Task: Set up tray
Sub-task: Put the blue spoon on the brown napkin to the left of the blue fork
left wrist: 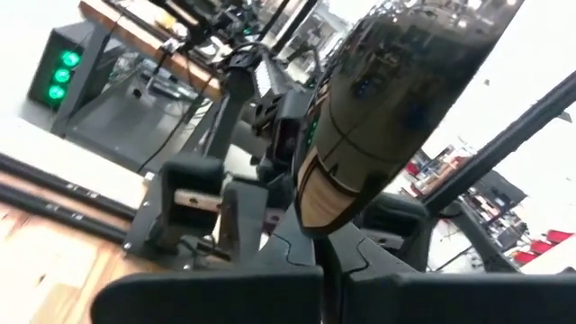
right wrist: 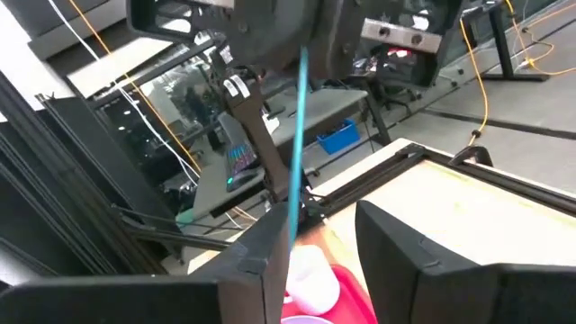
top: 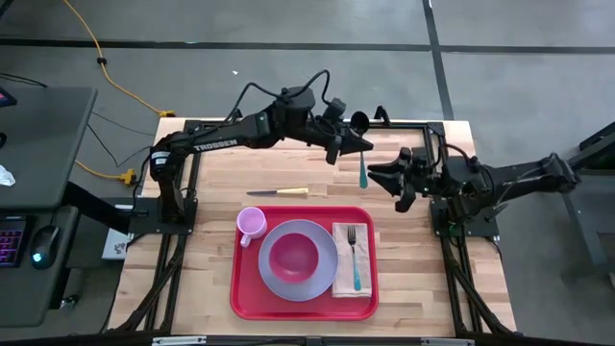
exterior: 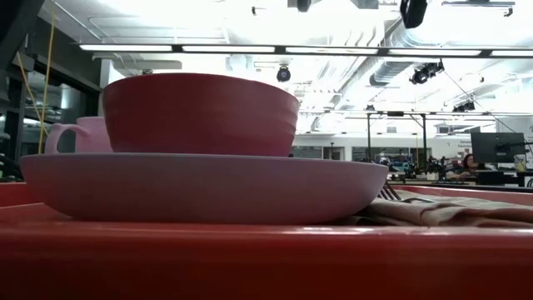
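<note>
Glossy red plastic tray at the table's near middle, round lavender plate and pink bowl on it, behind the tray left gripper clamped on a shiny spoon, right gripper parted beside its teal handle.

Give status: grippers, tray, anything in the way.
Left gripper shut on teal spoon, above table's far side. Right gripper open beside its handle. Red tray holds plate, bowl, cup, napkin, fork. Nothing blocking.

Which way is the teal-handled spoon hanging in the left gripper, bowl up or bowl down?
Bowl up. The left gripper is shut on the spoon just below its shiny bowl, which fills the left wrist view, and the teal handle hangs down beside the right gripper.
</note>
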Tool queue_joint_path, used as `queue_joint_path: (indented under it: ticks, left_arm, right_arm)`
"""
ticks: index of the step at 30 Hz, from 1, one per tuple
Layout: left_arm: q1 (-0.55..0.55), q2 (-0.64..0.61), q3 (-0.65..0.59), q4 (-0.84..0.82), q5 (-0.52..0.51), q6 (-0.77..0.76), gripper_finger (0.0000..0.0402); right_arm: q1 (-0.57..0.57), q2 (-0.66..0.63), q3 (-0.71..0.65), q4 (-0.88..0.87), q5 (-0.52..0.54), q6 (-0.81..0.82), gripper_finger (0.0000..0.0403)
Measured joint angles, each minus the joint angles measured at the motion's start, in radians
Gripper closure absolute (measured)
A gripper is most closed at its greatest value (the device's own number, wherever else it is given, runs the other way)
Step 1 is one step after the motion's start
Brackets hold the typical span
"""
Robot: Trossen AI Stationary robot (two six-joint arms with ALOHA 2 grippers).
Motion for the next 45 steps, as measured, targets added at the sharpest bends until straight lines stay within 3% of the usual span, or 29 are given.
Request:
queue_joint_path:
  ticks: [20,27,35,45]
  left_arm:
    - [-0.027,0.025,0.001,-0.145,-0.043,0.041,0.0385]
    - [-0.027,0.027,0.0,-0.162,-0.033,0.049,0.0385]
    - [-0.028,0.027,0.0,-0.162,-0.036,0.049,0.0385]
    - [-0.028,0.027,-0.001,-0.169,-0.035,0.05,0.0386]
  right_arm:
    - [-0.183,0.098,0.0,0.033,-0.272,0.068,0.0295]
    - [-0.202,0.098,0.0,0.005,-0.341,0.094,0.0327]
    - [-0.201,0.098,0.0,0.004,-0.357,0.089,0.0395]
    - [-0.201,0.118,0.0,0.007,-0.337,0.103,0.0402]
